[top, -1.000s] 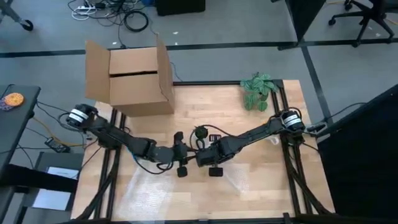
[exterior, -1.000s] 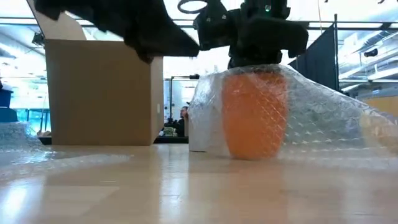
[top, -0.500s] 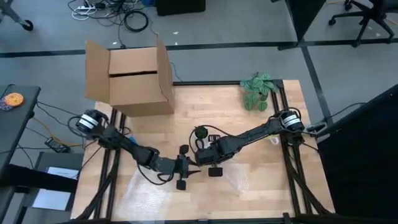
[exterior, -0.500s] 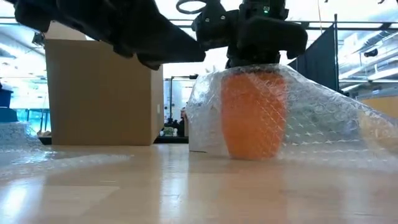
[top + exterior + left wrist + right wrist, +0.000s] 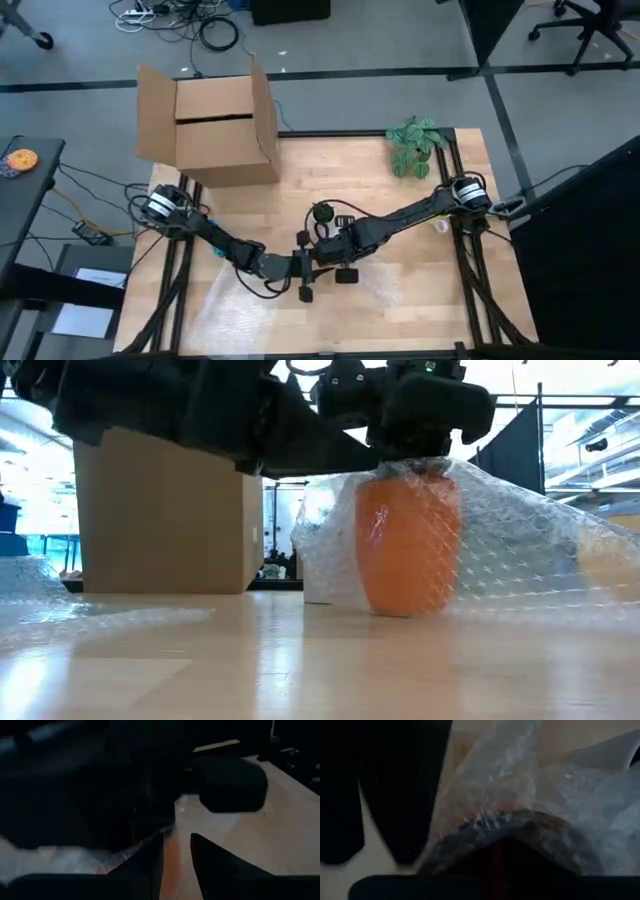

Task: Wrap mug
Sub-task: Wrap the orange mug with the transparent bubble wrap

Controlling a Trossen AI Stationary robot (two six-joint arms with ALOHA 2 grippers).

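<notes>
While the orange mug (image 5: 407,545) stands upright at centre right of the low view, a sheet of bubble wrap (image 5: 510,550) is draped over it like a tent, trailing down to the table (image 5: 300,660) on the right. The right gripper (image 5: 425,405) sits directly on top of the mug, apparently pinning the wrap to the rim so it cannot slide; whether its fingers are spread or pressed together I cannot tell. In the high view the left gripper (image 5: 305,272) lies at lower centre, just beside the right gripper (image 5: 340,250). Its wrist view shows the fingers (image 5: 150,865) slightly parted with only a narrow gap, near the wrap's edge, likely placed to catch the loose flap and fold it round. A cardboard box (image 5: 215,125) waits at upper left.
</notes>
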